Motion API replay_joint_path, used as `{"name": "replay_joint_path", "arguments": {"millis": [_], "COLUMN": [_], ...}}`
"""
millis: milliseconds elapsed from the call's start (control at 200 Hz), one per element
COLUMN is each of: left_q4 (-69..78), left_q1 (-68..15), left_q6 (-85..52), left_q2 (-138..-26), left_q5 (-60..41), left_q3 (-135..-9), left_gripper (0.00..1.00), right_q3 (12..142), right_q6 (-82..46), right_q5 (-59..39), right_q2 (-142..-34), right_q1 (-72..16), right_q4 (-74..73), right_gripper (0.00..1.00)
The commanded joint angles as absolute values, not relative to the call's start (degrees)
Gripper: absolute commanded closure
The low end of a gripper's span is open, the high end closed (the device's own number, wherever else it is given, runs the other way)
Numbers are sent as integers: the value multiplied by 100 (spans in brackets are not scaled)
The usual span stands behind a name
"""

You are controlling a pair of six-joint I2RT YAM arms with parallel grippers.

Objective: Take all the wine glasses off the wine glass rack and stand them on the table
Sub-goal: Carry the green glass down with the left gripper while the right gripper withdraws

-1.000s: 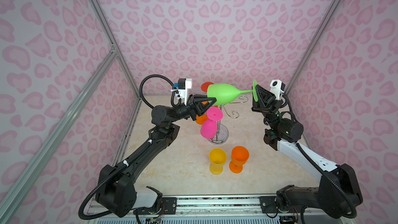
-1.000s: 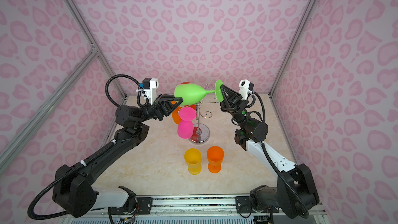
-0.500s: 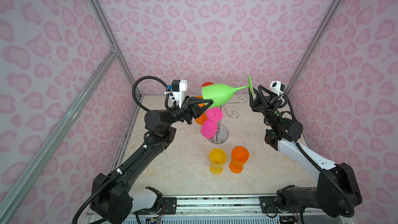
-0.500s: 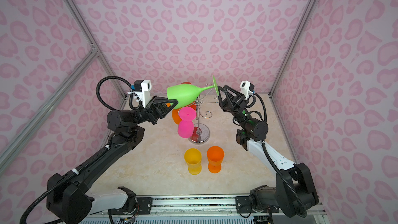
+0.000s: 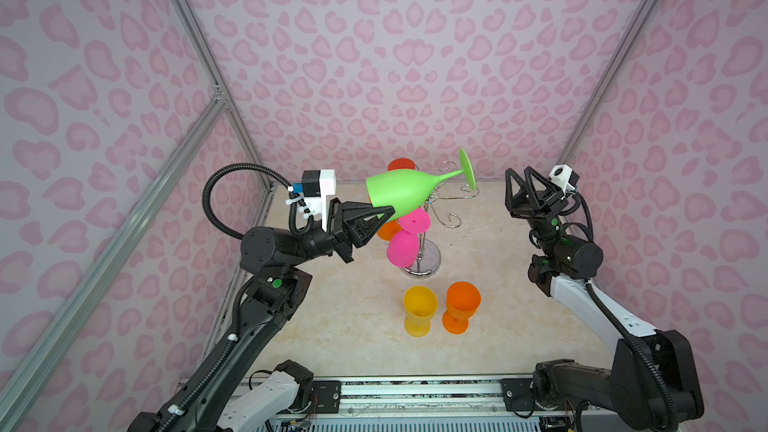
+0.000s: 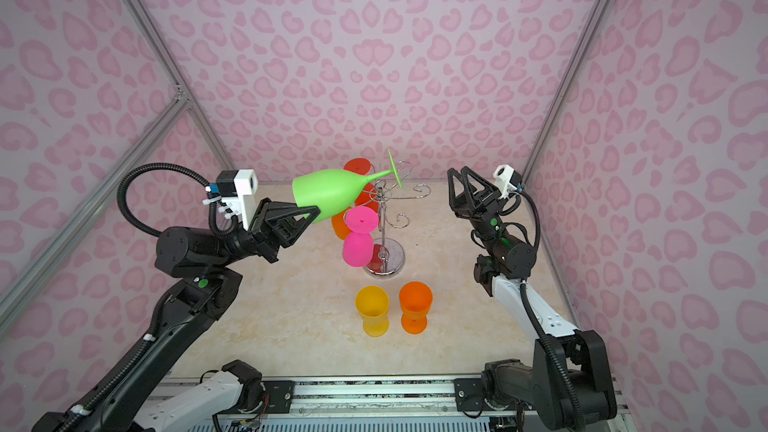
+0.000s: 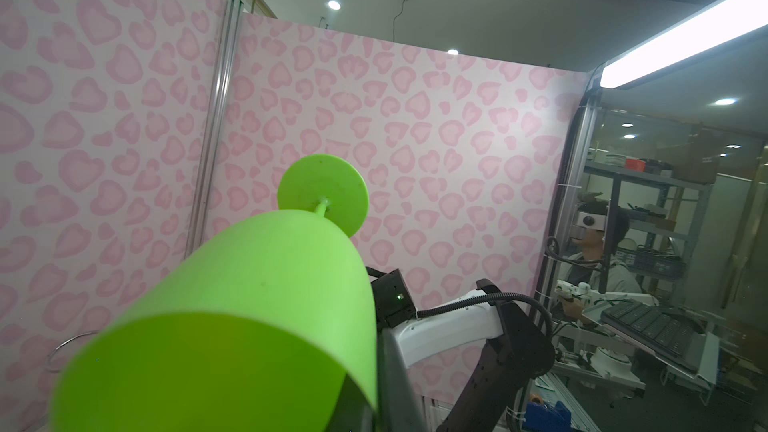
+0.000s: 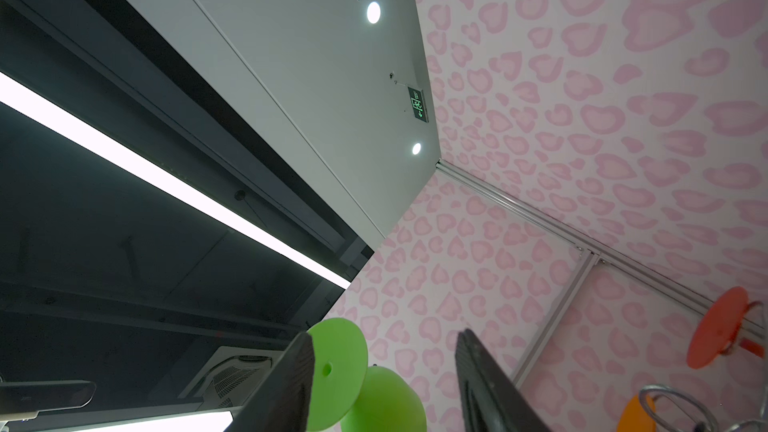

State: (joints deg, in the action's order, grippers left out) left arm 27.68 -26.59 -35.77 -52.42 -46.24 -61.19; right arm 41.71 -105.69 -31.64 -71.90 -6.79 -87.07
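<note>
Left gripper (image 5: 384, 214) carries the green wine glass (image 5: 399, 197) sideways, high above the rack (image 5: 428, 261).

The left gripper's fingers are clenched on the lip of the bowl. From there the glass lies almost level. Its long axis runs away from those fingers toward the right gripper (image 5: 518, 172), with the round foot tipped a little upward at the far end. The right gripper stands released and empty, with a clear gap between it and the foot, so the left arm alone bears the glass. The glass looks like smooth, matte, bright green plastic with a thin stem. It appears clear of the curled hooks, though the stem crosses them in both top views. Setting it on the table (image 5: 357, 326) probably calls for swinging the foot downward first.
</note>
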Motion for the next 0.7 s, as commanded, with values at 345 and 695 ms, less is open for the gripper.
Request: {"name": "replay_joint_path", "arguments": {"millis": [345,695], "left_q4": [-2733,-4535], "left_q1": [-2654,-2650], "left_q6": [-1139,-1257], "left_q2": [-3342,-4326], "left_q5": [-1103,1220], "left_q3": [-7270,-7756], "left_gripper": [98,98], "right_q3": [4012,4212], "right_q6": [-9483,-8612], "right_q5": [-3730,-3900], "right_q2": [-6577,-6248], "right_q1": [-281,-249], "right_q4": [-6952,-5449], "right_gripper": [46,46]}}
